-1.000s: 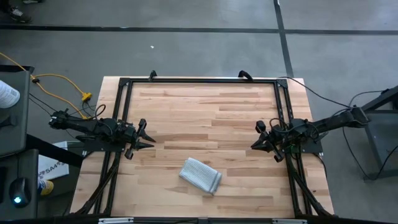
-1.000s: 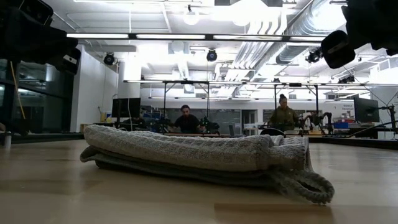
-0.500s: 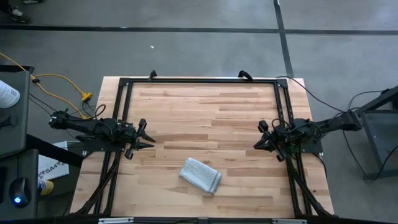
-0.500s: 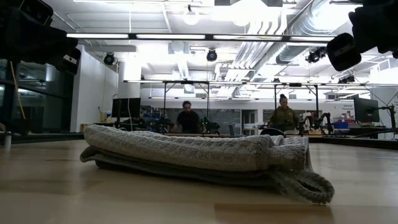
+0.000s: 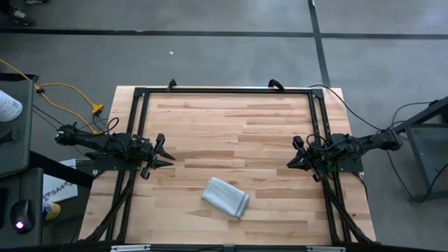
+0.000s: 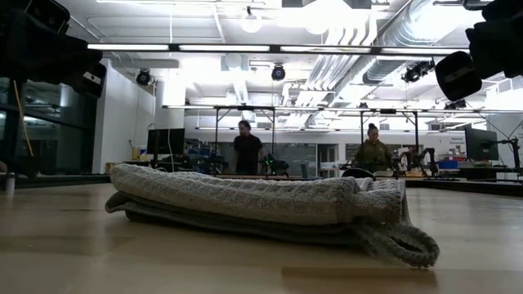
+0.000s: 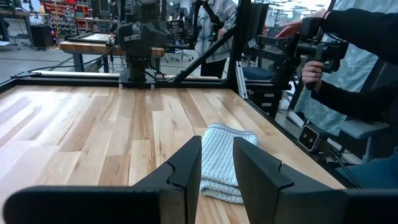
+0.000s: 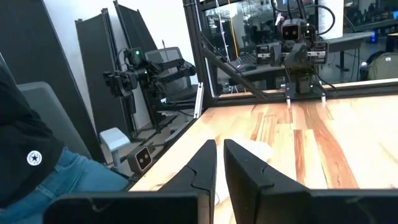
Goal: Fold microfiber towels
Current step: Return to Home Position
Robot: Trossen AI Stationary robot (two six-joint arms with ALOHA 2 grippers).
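Right arm is creeping back toward its own edge of the bench (image 5: 231, 115) compared with a second ago, and its dark bulk is sliding further out of the top corner down low. Someone way off in the room behind is now standing too. Towel isn't budging.

From above: the folded microfiber towel (image 5: 225, 197) is lying near the front edge of the bench, roughly midway between the arms. Its long axis is running diagonally, angling down toward the right arm's side. The left tool (image 5: 165, 151) is parked by the left rail and the right tool (image 5: 293, 154) by the right rail. Both are well apart from the cloth, the left maybe a touch nearer.

Low camera: the towel is sitting flat in a tidy stack, with one rolled edge curling out at the end.

Left wrist: its fingers are sitting a modest gap apart, gripping nothing, and the towel is showing straight through that gap.

Right wrist: fingers are pinched to a sliver, also empty, with a pale bit of the towel peeking past them.

My read is the fold's done. Both arms only need to keep clear of a towel that's lying ahead of them.
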